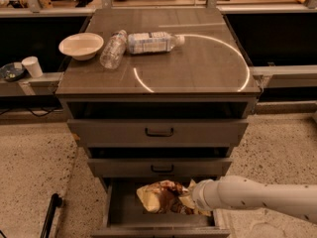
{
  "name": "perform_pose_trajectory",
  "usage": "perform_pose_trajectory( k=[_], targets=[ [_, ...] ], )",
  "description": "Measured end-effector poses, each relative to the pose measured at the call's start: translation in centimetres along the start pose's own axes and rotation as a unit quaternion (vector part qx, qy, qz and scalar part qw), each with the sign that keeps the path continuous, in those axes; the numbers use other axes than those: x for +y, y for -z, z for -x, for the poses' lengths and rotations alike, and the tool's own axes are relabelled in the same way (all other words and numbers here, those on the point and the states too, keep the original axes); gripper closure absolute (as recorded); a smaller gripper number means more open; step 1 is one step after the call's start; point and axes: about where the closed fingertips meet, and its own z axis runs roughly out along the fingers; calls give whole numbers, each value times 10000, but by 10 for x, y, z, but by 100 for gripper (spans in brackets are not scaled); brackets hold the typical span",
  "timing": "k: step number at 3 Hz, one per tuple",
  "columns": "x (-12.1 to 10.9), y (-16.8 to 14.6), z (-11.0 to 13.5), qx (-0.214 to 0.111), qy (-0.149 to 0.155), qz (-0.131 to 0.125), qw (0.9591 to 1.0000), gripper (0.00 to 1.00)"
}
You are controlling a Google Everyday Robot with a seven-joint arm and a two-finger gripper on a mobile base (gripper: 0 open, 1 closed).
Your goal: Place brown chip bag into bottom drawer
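The brown chip bag [161,198], wrinkly foil with a dark brown middle and pale tan ends, lies inside the pulled-out bottom drawer [121,209] of the grey cabinet. My gripper [192,198] sits at the end of the white arm that comes in from the lower right. It is at the bag's right end, down in the drawer. The bag and the arm's wrist hide the fingertips.
Two clear water bottles [148,41] and a white bowl [80,45] lie on the cabinet top [198,63]. The two upper drawers [158,132] with black handles stand slightly out. A white cup [33,66] sits on a ledge at left. A black pole [49,214] leans at the lower left.
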Motion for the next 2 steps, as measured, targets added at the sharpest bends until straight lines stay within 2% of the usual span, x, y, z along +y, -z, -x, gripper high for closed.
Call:
perform_pose_trajectory(
  k=[1, 2],
  targets=[
    [-27, -47, -16, -93, -71, -139, 9998, 100],
    [-56, -76, -29, -383, -232, -450, 9980, 82]
  ],
)
